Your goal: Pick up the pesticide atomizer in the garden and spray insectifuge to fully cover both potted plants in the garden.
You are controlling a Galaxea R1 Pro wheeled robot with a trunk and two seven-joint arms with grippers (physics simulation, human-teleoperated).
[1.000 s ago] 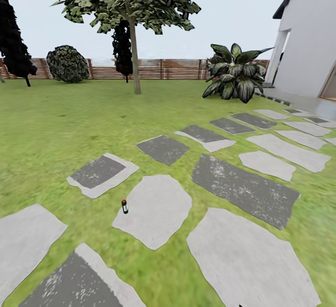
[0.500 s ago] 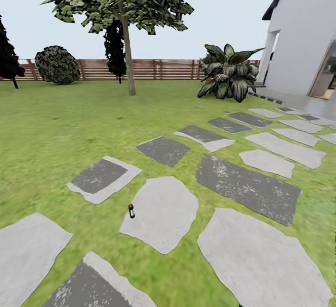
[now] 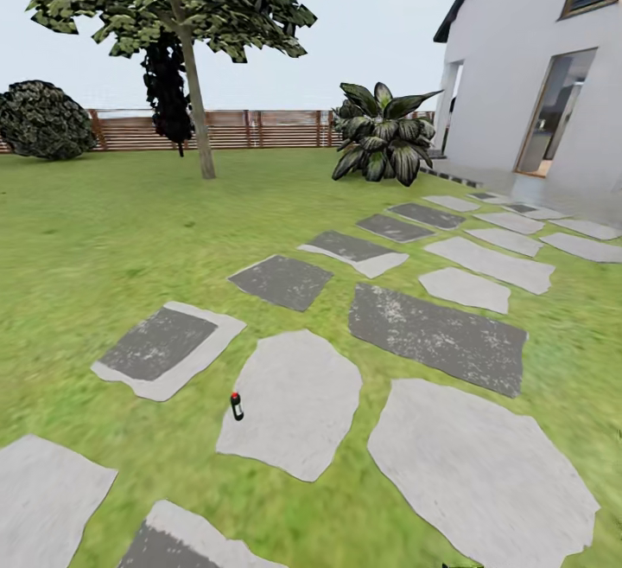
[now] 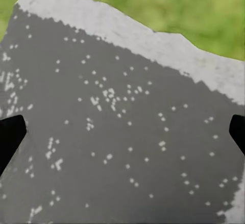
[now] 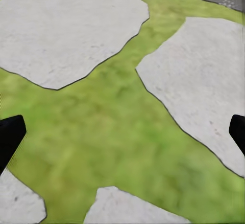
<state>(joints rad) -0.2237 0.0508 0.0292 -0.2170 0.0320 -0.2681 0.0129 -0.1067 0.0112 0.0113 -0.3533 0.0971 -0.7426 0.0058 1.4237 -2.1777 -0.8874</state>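
Atomizer: I see the pesticide atomizer (image 3: 236, 405) upright on a pale stepping stone (image 3: 294, 399); well ahead of both pincers
Left gripper (image 4: 122, 132): spread wide, empty, over a dark slab (image 4: 112, 132)
Right gripper (image 5: 122, 132): spread wide, empty, over grass

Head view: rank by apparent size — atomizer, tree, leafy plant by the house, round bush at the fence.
1. Tree, cropped by the frame.
2. Leafy plant.
3. Round bush, close to the plant in apparent size and cut off at the edge, so 2 and 3 are unsure.
4. Atomizer, smallest though nearest the camera.
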